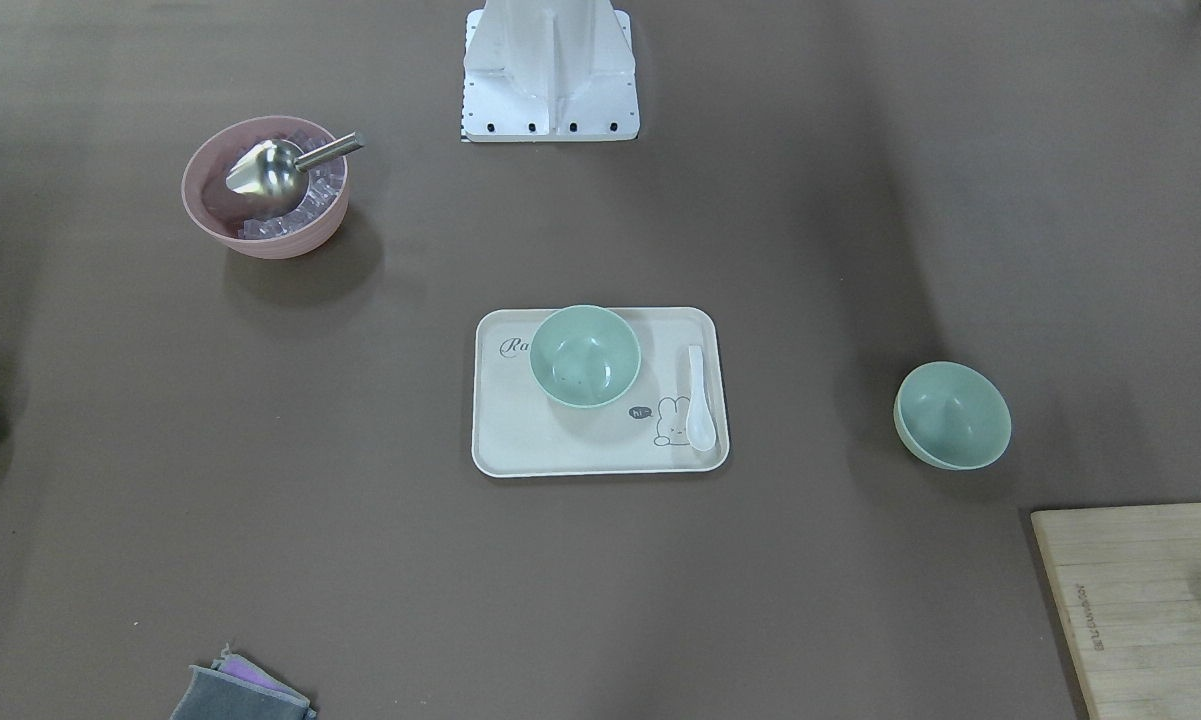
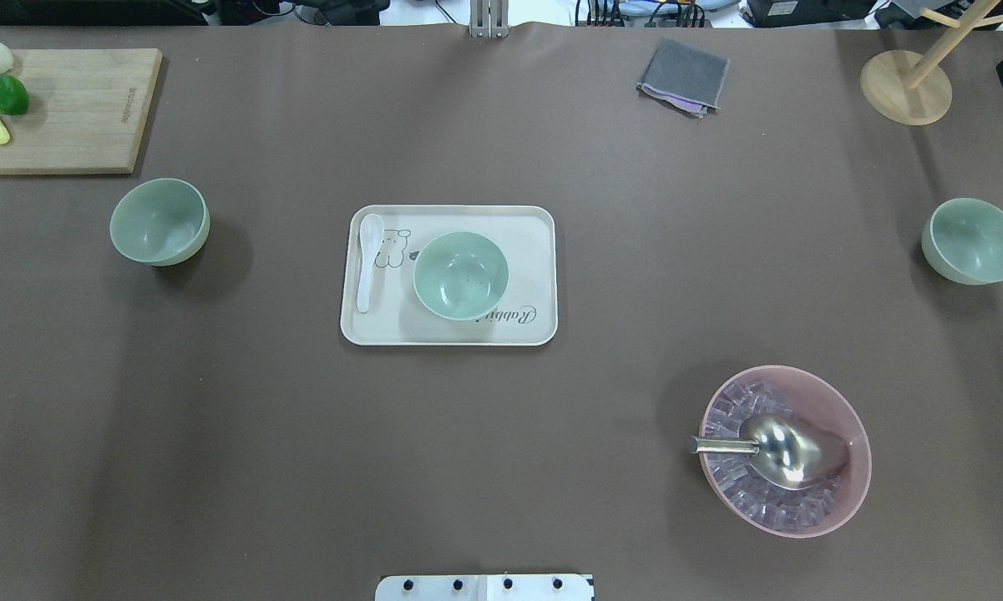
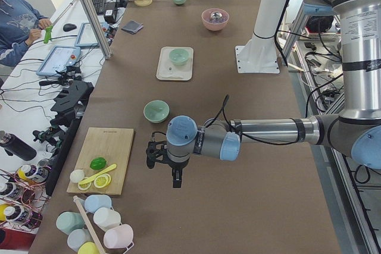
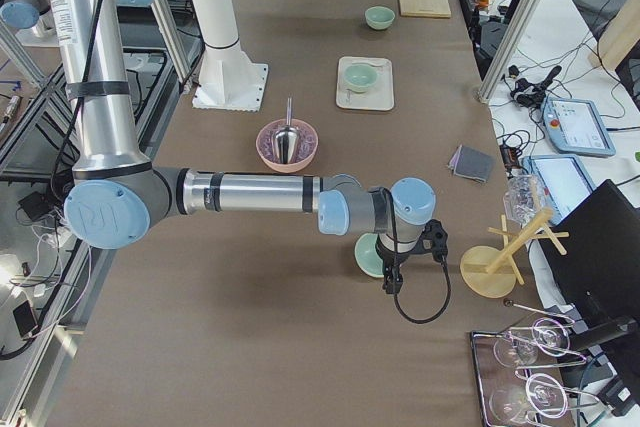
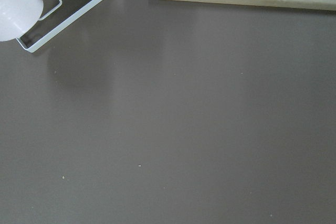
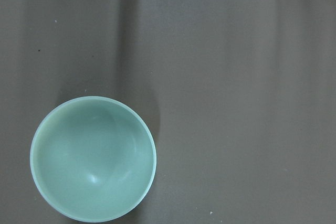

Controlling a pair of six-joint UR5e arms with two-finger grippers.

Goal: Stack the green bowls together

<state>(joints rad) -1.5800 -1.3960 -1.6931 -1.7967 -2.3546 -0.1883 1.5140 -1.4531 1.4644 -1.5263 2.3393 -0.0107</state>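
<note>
Likely light, stiff, smooth plastic, the bowls (image 2: 461, 275) look best pinched at the rim; both pairs of jaws stand wide open.

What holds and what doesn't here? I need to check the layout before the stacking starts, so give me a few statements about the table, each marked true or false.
1. The middle green bowl, the left green bowl and the right green bowl stand apart, none nested. True.
2. The middle green bowl stands on the tray. True.
3. The white spoon lies inside a green bowl. False: it lies on the tray, beside the middle green bowl.
4. The metal scoop rests in the left green bowl. False: it rests in the pink bowl.
</note>
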